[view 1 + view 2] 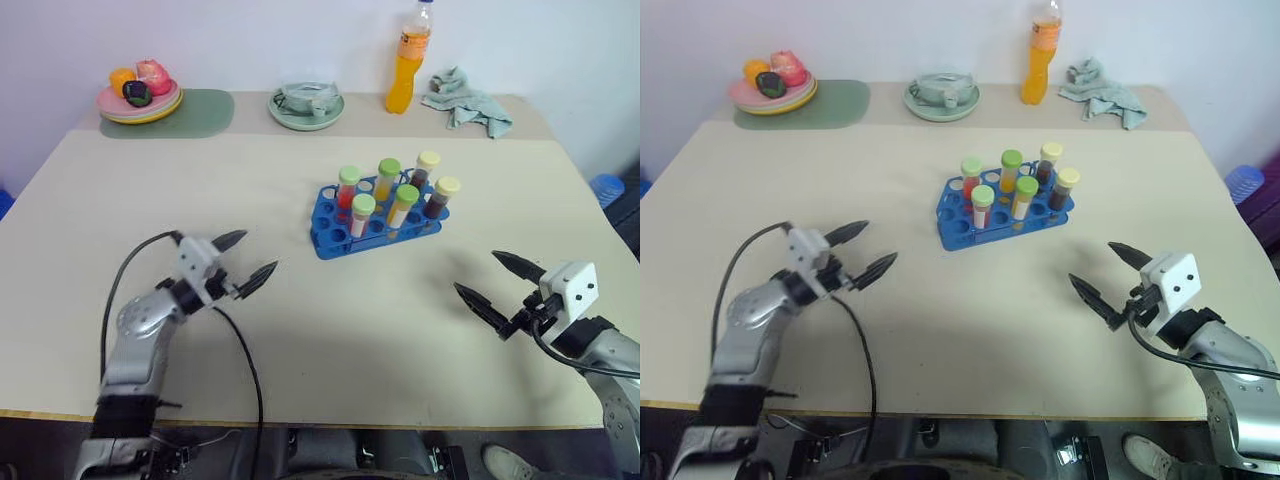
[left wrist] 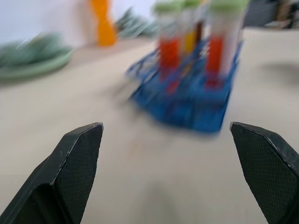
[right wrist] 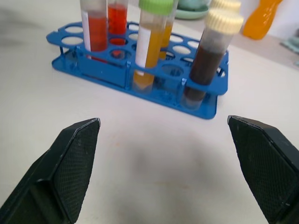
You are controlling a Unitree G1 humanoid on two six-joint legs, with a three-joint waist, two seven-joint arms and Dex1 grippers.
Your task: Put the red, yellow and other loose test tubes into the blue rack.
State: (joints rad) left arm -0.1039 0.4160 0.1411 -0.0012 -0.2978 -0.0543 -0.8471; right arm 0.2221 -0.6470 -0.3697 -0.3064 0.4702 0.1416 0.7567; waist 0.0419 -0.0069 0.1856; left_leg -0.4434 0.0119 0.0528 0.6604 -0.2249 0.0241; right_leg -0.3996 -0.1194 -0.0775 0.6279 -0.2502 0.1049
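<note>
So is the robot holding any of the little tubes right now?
No, nothing is held. The left gripper and right gripper are both open above the table, and the capped clear plastic tubes stand in the blue plastic rack.

Beige table [image 1: 300, 330] — blue rack [image 1: 330, 243], plates [image 1: 140, 105], bottle [image 1: 405, 75], cloth [image 1: 468, 103]

Glossy blue plastic rack [image 3: 140, 79], clear plastic tubes [image 3: 148, 46], matt beige table [image 1: 350, 330], textured matt black fingers [image 3: 70, 168], crumpled cloth [image 1: 465, 103]

Left claw [image 1: 243, 262] and right claw [image 1: 498, 282] (both empty) gape.
</note>
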